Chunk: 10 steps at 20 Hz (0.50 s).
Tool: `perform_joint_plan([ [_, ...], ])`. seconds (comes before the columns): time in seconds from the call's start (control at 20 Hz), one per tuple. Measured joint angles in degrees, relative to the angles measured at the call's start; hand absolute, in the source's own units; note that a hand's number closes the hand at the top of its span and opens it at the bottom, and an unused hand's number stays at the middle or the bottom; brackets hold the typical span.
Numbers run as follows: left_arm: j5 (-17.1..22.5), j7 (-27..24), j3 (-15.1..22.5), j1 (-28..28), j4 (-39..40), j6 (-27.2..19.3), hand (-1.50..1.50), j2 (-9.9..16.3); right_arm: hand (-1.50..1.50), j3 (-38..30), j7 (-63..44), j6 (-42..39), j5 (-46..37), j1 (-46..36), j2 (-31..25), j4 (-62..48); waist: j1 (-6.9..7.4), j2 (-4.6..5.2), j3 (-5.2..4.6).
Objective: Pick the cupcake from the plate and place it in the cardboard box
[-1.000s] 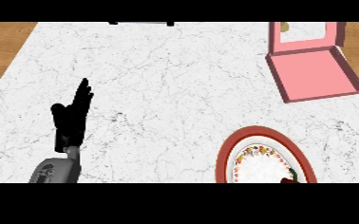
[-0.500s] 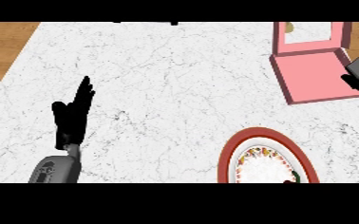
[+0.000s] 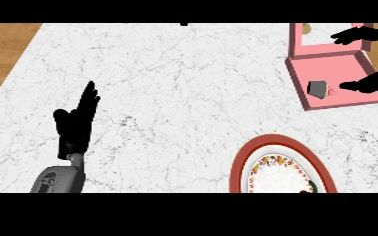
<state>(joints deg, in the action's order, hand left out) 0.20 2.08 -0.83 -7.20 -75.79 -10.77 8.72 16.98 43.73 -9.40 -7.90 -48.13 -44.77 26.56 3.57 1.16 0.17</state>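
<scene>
Cupcake (image 3: 319, 87) sits tipped on its side inside the box (image 3: 332, 70), plate (image 3: 244, 165) bare of it, right hand (image 3: 360, 84) just beside it at the view's right edge. To finish clean: pull the hand straight up and back without brushing the cupcake or the box wall; can't tell if its fingers are spread or pinching, only dark tips show. Left hand (image 3: 74, 122) stays still above the surface at left, fingers together.
</scene>
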Motion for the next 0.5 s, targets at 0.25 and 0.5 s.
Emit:
perform_joint_plan([
  [0.25, -0.23, 0.42, -0.21, -0.23, -0.06, -0.53, 0.0, -0.14, -1.5, -4.31, 5.27, -8.34, 4.83, -1.92, 0.83, -5.0, -0.49, -0.03, 0.03],
  [0.5, -0.12, 0.05, -0.35, 0.09, -0.25, -0.46, 0.0, -0.23, -1.5, -8.99, 2.71, -14.47, 10.45, -3.42, 0.08, -9.63, -0.42, 0.11, 0.08],
])
